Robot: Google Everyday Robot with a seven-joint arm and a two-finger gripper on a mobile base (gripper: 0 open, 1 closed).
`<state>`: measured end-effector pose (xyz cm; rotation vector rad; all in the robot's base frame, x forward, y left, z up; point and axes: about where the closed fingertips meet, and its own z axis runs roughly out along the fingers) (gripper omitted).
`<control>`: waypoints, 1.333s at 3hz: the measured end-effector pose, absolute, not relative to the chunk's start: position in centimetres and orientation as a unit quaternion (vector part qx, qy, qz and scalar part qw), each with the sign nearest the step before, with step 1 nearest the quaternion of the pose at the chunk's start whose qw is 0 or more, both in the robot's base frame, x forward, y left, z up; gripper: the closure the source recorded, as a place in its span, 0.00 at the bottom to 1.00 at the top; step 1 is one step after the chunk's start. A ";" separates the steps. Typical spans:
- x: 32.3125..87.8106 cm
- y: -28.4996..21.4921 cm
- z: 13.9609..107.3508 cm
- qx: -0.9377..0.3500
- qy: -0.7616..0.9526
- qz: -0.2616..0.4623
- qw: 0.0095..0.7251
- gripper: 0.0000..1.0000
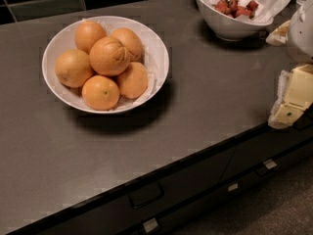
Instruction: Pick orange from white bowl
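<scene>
The white bowl (160, 58) is wide and shallow, lined with white paper, and sits on the dark counter at the left. It holds several oranges. The orange (109, 56), the largest one with a creased dimple, rests on top of the pile in the middle. A smoother orange with a small green dot (100, 92) lies at the bowl's front. My gripper (292, 99), cream-coloured, is at the far right edge near the counter's front edge. It is well to the right of the bowl and holds nothing that I can see.
A smaller, deeper white bowl (230, 26) with red fruit (236, 6) stands at the back right. The white arm (302, 28) rises above the gripper. The counter's front edge (161, 168) runs diagonally, with drawers and a handle (145, 195) below. Dark tiles line the back wall.
</scene>
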<state>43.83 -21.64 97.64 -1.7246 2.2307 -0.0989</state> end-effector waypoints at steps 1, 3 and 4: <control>43.9 -21.4 97.8 -0.605 0.778 -0.035 0.162 0.00; 46.4 -14.2 98.4 -0.672 0.720 -0.020 0.174 0.00; 47.0 -10.0 98.8 -0.704 0.685 -0.008 0.189 0.00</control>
